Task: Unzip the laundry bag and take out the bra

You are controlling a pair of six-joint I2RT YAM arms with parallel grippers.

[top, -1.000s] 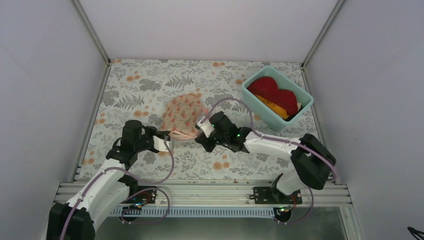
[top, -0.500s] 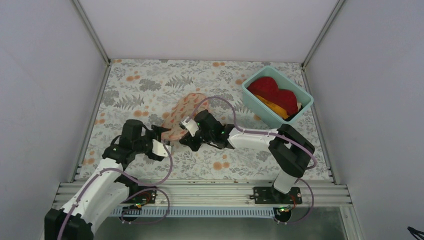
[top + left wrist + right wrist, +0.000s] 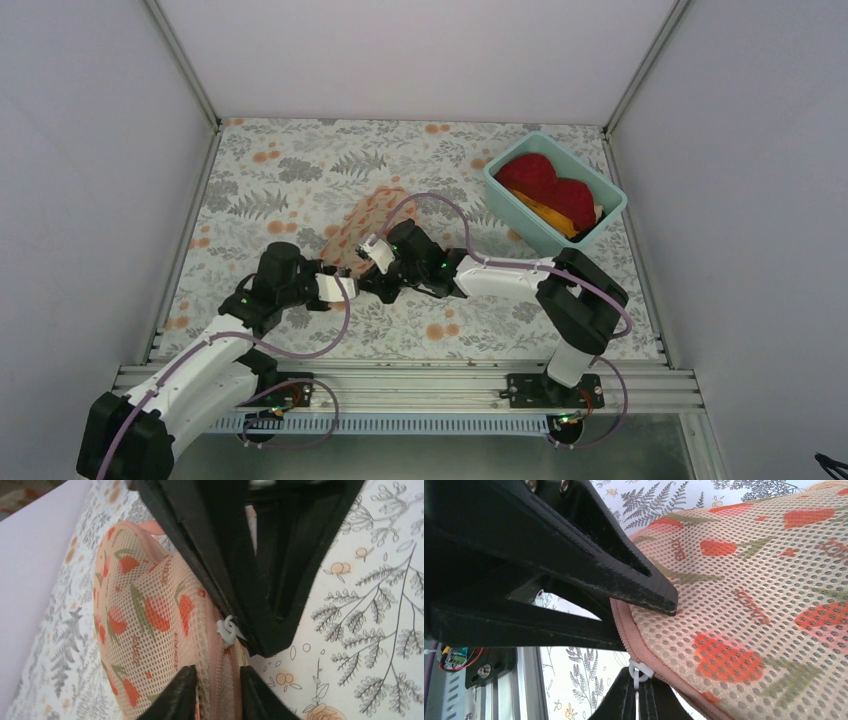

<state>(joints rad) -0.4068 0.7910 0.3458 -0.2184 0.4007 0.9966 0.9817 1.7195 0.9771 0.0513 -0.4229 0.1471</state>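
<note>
The laundry bag [image 3: 355, 232], peach-pink mesh with red-orange flowers, lies mid-table, raised on its edge between both grippers. In the left wrist view the bag [image 3: 145, 625] fills the left, and my left gripper [image 3: 216, 695] is closing on its pink zipper seam. The white zipper pull [image 3: 227, 630] sits just beyond, against the right gripper's black fingers [image 3: 260, 580]. In the right wrist view my right gripper [image 3: 638, 695] is shut on the zipper pull [image 3: 639, 671] at the bag's [image 3: 749, 605] lower edge. From above, the left gripper [image 3: 335, 285] and right gripper [image 3: 366, 277] nearly touch. The bra is hidden.
A teal tub [image 3: 520, 225] at the back right holds a red cloth [image 3: 545, 180] and an orange cloth [image 3: 548, 213]. White walls close in the floral table on three sides. A metal rail [image 3: 400, 380] runs along the near edge.
My right gripper moved left toward the left gripper, pulling the bag's near end with it; the bag now looks narrower and more on edge. My left gripper shifted slightly right.
</note>
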